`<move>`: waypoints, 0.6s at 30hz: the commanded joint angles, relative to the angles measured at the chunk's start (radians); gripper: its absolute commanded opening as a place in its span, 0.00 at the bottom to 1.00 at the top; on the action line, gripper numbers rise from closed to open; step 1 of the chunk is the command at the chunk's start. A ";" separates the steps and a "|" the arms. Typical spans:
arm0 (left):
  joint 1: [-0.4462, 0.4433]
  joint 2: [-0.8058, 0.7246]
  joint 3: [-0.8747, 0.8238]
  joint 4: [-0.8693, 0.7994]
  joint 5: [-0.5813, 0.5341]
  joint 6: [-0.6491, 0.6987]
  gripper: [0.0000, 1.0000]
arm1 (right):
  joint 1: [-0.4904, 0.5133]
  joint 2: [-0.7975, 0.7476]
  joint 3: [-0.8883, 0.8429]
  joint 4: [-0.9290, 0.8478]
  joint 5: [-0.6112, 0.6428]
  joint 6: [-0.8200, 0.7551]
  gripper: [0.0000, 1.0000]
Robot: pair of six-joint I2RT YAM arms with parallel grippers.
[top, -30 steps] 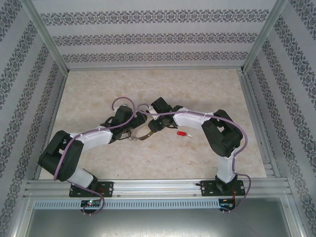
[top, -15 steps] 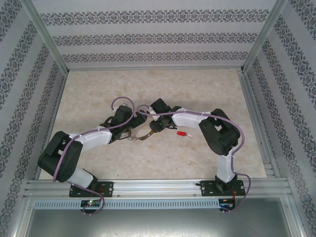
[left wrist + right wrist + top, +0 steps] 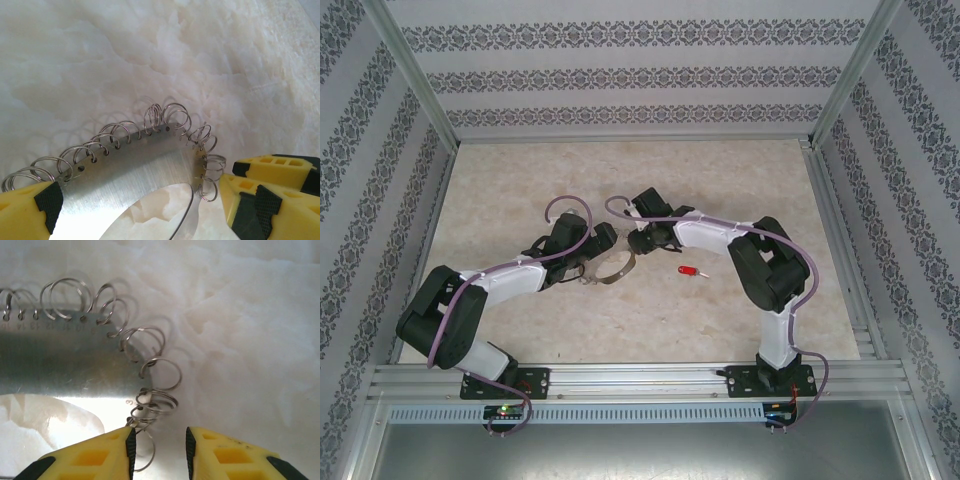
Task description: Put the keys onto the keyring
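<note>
We judge that the left claw, spread wide, straddles the keyring to steady it on the worktop. The right claw, fingers narrowly apart, brackets one rim loop unclamped, probably to pinch it. The red key lies nearby, untouched.

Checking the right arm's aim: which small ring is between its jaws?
The lowest ring, hanging off the hoop nearest the camera; every other ring sits higher along its rim.
</note>
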 commanded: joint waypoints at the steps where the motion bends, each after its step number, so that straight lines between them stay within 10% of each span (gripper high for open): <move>1: 0.009 -0.023 -0.003 0.056 -0.001 0.013 1.00 | -0.027 0.009 0.030 0.005 -0.049 0.046 0.35; 18: 0.010 -0.036 0.011 0.060 0.023 0.064 1.00 | -0.099 -0.146 -0.267 0.274 -0.374 0.614 0.37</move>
